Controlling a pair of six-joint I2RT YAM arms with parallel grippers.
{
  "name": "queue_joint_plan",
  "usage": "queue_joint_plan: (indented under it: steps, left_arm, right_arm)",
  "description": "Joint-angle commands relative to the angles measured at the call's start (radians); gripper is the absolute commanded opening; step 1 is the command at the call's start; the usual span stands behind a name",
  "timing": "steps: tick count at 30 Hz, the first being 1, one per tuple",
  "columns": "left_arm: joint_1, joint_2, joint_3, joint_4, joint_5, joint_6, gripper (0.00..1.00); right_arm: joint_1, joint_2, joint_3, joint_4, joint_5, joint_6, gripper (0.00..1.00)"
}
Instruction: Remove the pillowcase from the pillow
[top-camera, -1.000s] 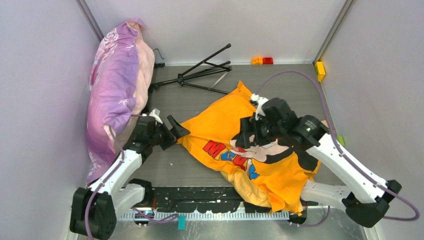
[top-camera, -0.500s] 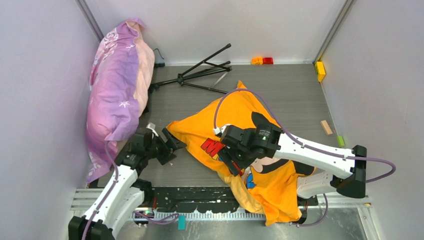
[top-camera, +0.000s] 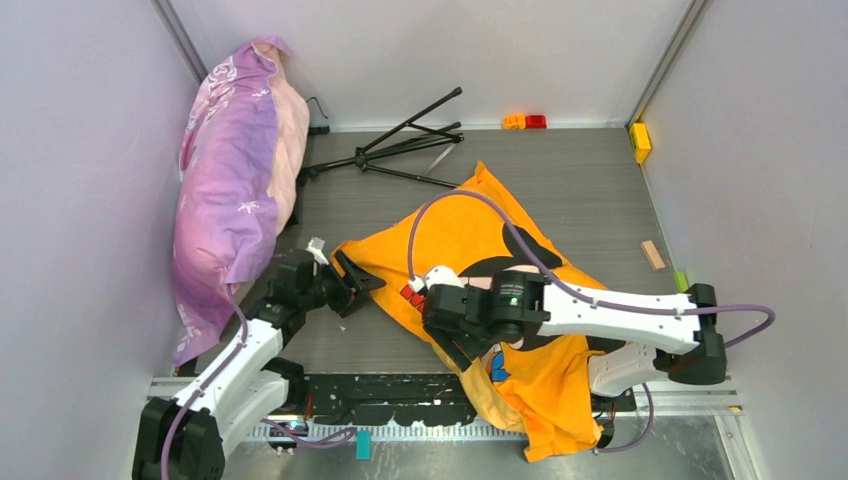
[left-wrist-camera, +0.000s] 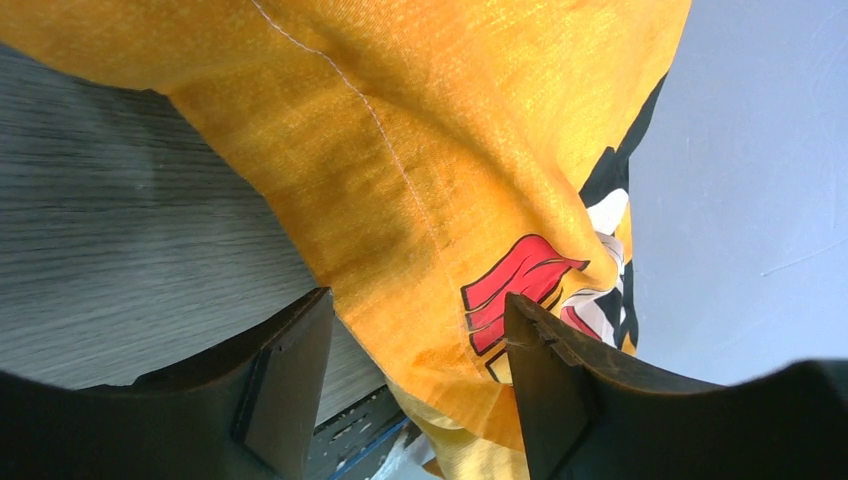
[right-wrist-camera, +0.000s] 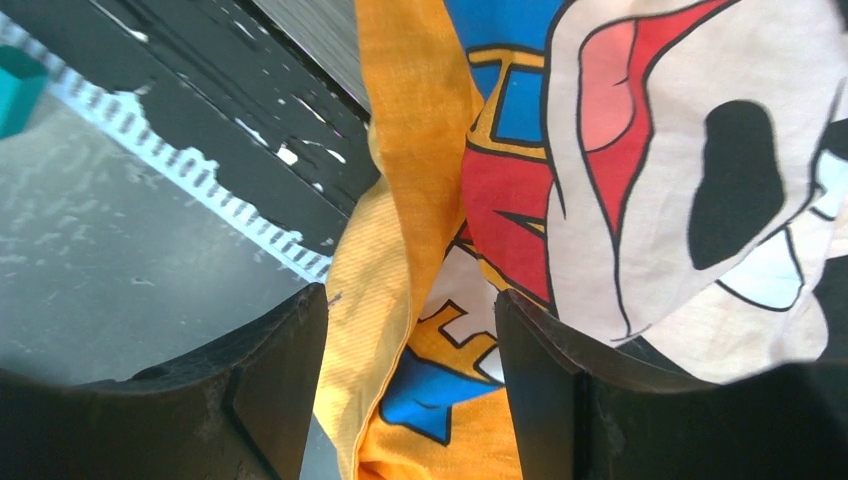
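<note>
Centrally in the top view, the orange pillowcase (top-camera: 460, 235) is spread rumpled across the grey table (top-camera: 590, 190), with its lower edge draped over the near rail at the bottom of the frame. The left gripper (top-camera: 352, 285) is held at the case's left corner, left of centre. In the left wrist view its fingers (left-wrist-camera: 285, 380) are seen apart, with orange cloth and a red printed patch lying in the gap beyond them; whether the cloth is touched cannot be told. The right gripper (top-camera: 455, 342) is set low over the printed letters, just below centre. In the right wrist view its fingers are spread, and a hanging orange fold is seen between them, unclamped. What fills the case is hidden by the fabric. A pink-purple floral pillow (top-camera: 235, 180) is leaned against the wall at upper left. A folded black tripod (top-camera: 400, 150) is laid at upper centre, and small coloured blocks (top-camera: 525, 121) are seen along the far edge.
</note>
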Motion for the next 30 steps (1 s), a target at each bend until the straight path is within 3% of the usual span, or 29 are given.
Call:
queue_joint_plan:
  steps: [1,5,8,10,12,13,19,24,30]
  left_arm:
    - [-0.026,0.065,-0.021,0.167,0.029,-0.041,0.64]
    - [-0.051,0.124,-0.021,0.221,0.019,-0.043,0.59]
    - [-0.063,0.164,-0.021,0.262,0.014,-0.041,0.47]
    - [-0.065,0.184,-0.018,0.284,0.014,-0.03,0.3]
    - [-0.061,0.193,-0.001,0.275,0.005,-0.001,0.07]
    - [-0.058,0.186,0.022,0.243,-0.009,0.025,0.0]
    - [-0.05,0.068,0.234,-0.032,-0.144,0.182,0.0]
    - [-0.027,0.042,0.567,-0.302,-0.319,0.365,0.0]
    - [-0.022,0.145,1.018,-0.569,-0.528,0.491,0.0]
  right_arm:
    - [0.018,0.006,-0.06,-0.015,-0.026,0.059,0.66]
    - [0.021,-0.012,-0.118,0.028,-0.073,0.072,0.63]
    - [0.021,0.017,-0.154,0.033,-0.091,0.071,0.54]
    - [0.021,0.042,-0.175,0.046,-0.098,0.056,0.35]
    - [0.021,0.042,-0.172,0.059,-0.067,0.048,0.09]
    - [0.021,0.031,-0.163,0.073,-0.043,0.046,0.04]
    - [0.02,-0.077,-0.097,0.183,0.062,0.021,0.0]
    - [0.01,-0.099,0.048,0.225,0.194,-0.038,0.0]
    - [-0.082,-0.124,0.308,0.386,0.13,-0.073,0.0]
